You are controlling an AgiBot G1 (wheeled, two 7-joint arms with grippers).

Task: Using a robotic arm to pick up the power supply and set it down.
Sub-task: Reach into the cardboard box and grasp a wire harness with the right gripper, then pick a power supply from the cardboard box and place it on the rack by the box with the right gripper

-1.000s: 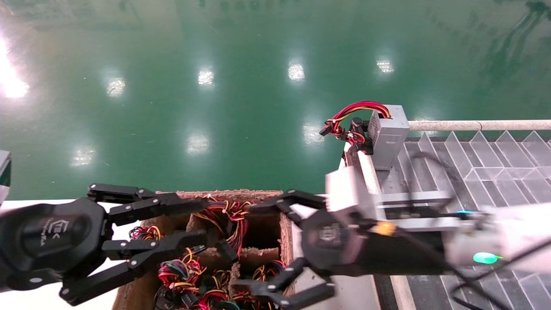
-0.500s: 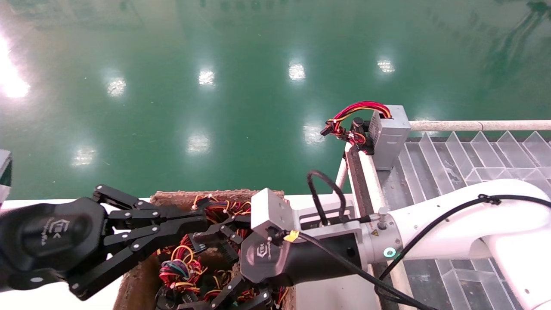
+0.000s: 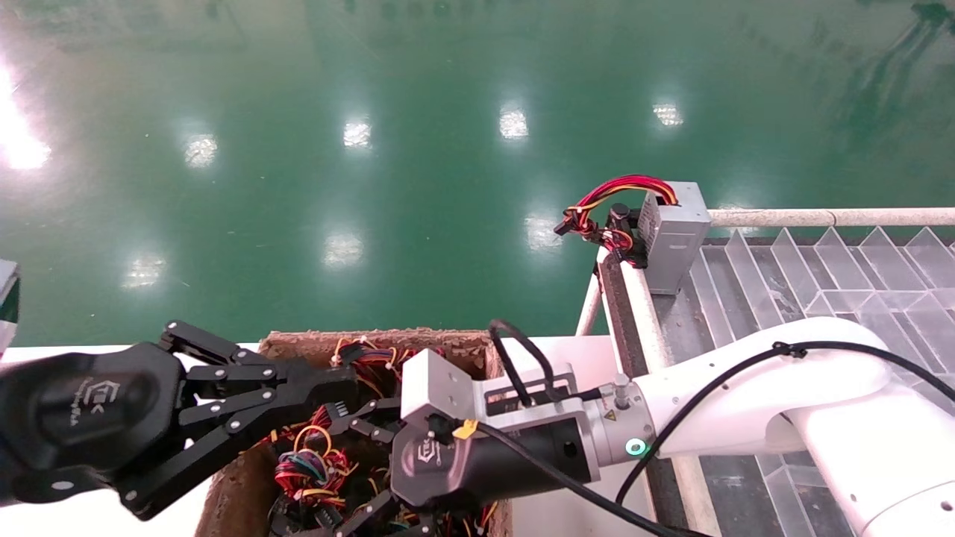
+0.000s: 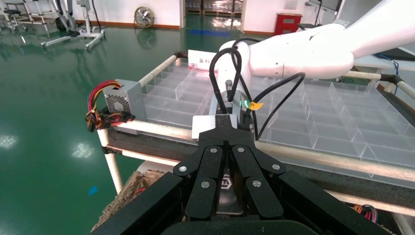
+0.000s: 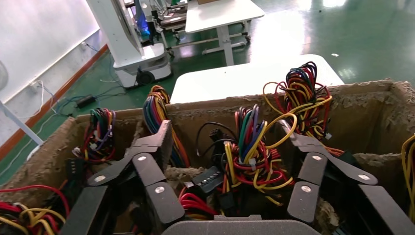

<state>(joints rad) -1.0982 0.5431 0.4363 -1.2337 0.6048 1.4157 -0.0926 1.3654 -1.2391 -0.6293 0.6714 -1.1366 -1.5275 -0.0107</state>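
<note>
The robotic arm (image 3: 746, 395), my right one, reaches left over a cardboard box (image 3: 373, 339) with divided compartments. Its gripper (image 3: 336, 477) is open and points nearly level to the left in the box. In the right wrist view the open fingers (image 5: 161, 137) straddle a tied bundle of red, yellow and black wires (image 5: 254, 156) in a middle compartment, and the gripper (image 5: 226, 142) holds nothing. The power supply's grey body is hidden; only wire bundles and black connectors show. My left gripper (image 3: 351, 384) hovers at the box's left edge, shut and empty, and it appears the same way in its own wrist view (image 4: 226, 125).
A similar grey box (image 3: 675, 235) with arching red-yellow wires stands on the corner of a rack of clear divided trays (image 3: 821, 276). It also shows in the left wrist view (image 4: 120, 98). The cardboard box sits on a white table (image 3: 559, 350). Green floor lies beyond.
The right arm swung left from the rack's edge to over the box, and its open gripper dropped among the wires. The left gripper closed its fingers.
</note>
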